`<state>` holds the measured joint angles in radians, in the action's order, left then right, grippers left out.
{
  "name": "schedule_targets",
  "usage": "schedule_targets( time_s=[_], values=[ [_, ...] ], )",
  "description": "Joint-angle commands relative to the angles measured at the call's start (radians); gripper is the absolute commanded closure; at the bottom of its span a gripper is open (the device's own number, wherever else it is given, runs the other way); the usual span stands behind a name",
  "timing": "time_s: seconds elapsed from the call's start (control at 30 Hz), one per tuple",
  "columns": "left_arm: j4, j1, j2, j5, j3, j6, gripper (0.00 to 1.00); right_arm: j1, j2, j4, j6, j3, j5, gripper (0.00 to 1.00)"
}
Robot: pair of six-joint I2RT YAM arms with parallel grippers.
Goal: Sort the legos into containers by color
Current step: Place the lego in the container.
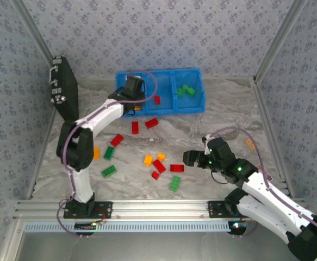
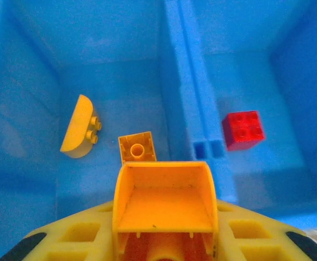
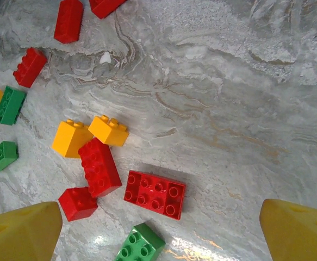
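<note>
most of the legos [image 1: 159, 166] lie loose on the table [image 1: 223, 109] in front of the blue bin [image 1: 199, 81], red, green and orange-yellow mixed together. in the bin's left compartment a curved yellow brick [image 2: 82, 126] lies on its side near the left wall, studs facing right, and a small square yellow brick [image 2: 137, 148] lies near it without touching. a red four-stud brick [image 2: 244, 129] sits on the floor of the middle compartment, and the top view shows green bricks [image 1: 188, 91] in the right compartment. the left gripper [image 1: 132, 87] hangs over the left compartment, its jaws pinching a hollow orange-yellow brick [image 2: 165, 196] whose open side faces the wrist camera. the right gripper [image 1: 192, 158] hangs over the table at the right edge of the scatter, jaws spread wide, with its yellow fingertips [image 3: 22, 231] in the lower corners of the wrist view. between them lies a red eight-stud brick [image 3: 154, 194], with a green brick [image 3: 140, 244] just beside its near edge. to the left a longer red brick [image 3: 99, 166] touches a small red brick [image 3: 78, 203] and a pair of yellow bricks [image 3: 71, 138] with a small gap between them. more red, green and yellow pieces lie farther left. a black case [image 1: 63, 87] stands against the left wall, and a small orange card [image 1: 250, 143] lies on the table near the right wall.
</note>
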<state>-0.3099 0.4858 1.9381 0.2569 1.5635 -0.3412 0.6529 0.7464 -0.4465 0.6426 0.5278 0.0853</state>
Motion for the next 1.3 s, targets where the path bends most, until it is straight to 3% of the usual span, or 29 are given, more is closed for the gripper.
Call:
schedule_targets(
  time_s=[0.0, 0.3, 0.57, 0.7, 0.97, 1.27],
  values=[
    [0.033, -0.036, 0.077, -0.049, 0.087, -0.018, 0.76, 0.025, 0.038, 0.055, 0.028, 0.040, -0.010, 0.06],
    [0.012, -0.095, 0.220, -0.088, 0.242, -0.011, 0.72, 0.069, 0.277, 0.104, 0.019, 0.137, 0.006, 0.08],
    [-0.007, -0.110, 0.245, -0.096, 0.276, 0.004, 0.46, 0.110, 0.456, 0.170, 0.048, 0.210, -0.003, 0.08],
    [-0.004, -0.121, 0.228, -0.117, 0.270, 0.019, 0.42, 0.140, 0.555, 0.183, 0.060, 0.269, -0.016, 0.09],
    [0.012, -0.124, 0.013, -0.133, 0.201, 0.107, 0.40, 0.186, 0.789, 0.137, 0.123, 0.418, -0.031, 0.13],
    [0.033, -0.123, -0.416, -0.116, 0.011, 0.182, 0.37, 0.243, 0.947, -0.012, 0.179, 0.544, -0.108, 0.19]
  ],
)
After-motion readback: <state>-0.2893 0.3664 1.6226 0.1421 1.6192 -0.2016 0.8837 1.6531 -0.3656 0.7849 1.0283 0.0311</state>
